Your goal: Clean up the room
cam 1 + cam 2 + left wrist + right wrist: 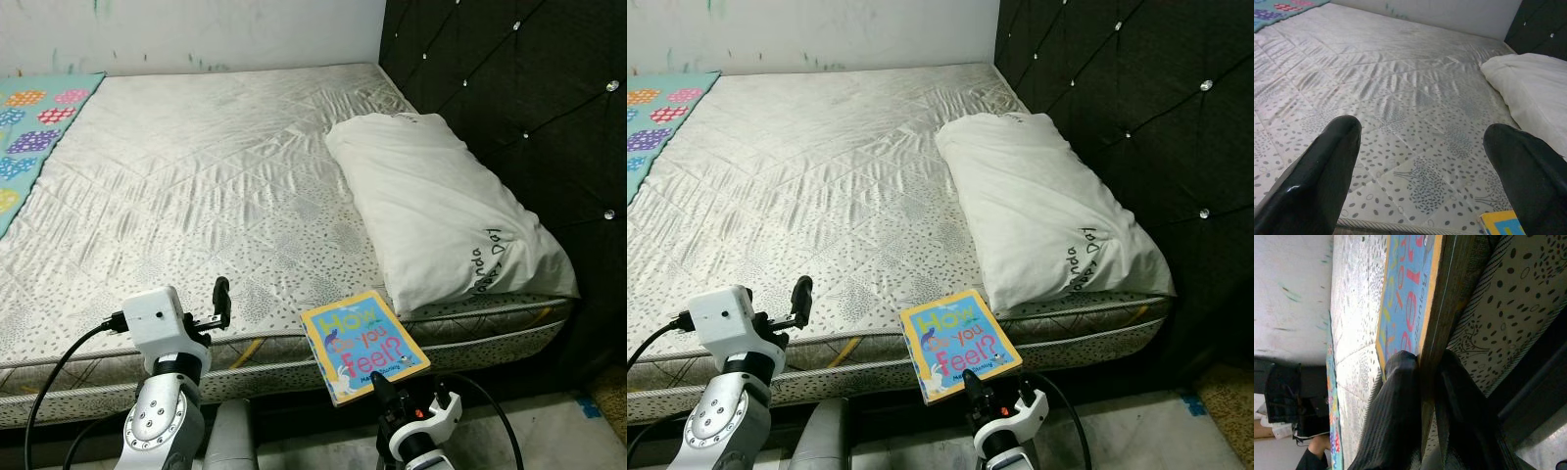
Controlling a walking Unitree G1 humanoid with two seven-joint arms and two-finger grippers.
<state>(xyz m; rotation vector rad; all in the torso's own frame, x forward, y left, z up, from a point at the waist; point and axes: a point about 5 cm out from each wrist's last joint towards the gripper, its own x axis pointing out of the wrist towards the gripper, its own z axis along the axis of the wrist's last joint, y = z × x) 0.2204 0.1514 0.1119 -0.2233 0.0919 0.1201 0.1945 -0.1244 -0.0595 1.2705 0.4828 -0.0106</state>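
Observation:
A blue and yellow picture book (pixel 362 344) is held up in front of the mattress's near edge, its cover facing me. My right gripper (pixel 382 385) is shut on the book's bottom edge; in the right wrist view both fingers (pixel 1396 396) pinch the book (pixel 1410 293). My left gripper (pixel 221 302) stands open over the front edge of the mattress (pixel 196 196), holding nothing; in the left wrist view its fingers (pixel 1317 171) are wide apart above the patterned mattress (pixel 1400 122). A white pillow (pixel 441 215) lies by the headboard.
A black tufted headboard (pixel 529 88) rises on the right. A teal patterned blanket (pixel 29 127) covers the mattress's far left. A white wall runs behind the bed. Grey floor (pixel 549 431) shows at the lower right, with a person partly seen in the right wrist view (pixel 1315 455).

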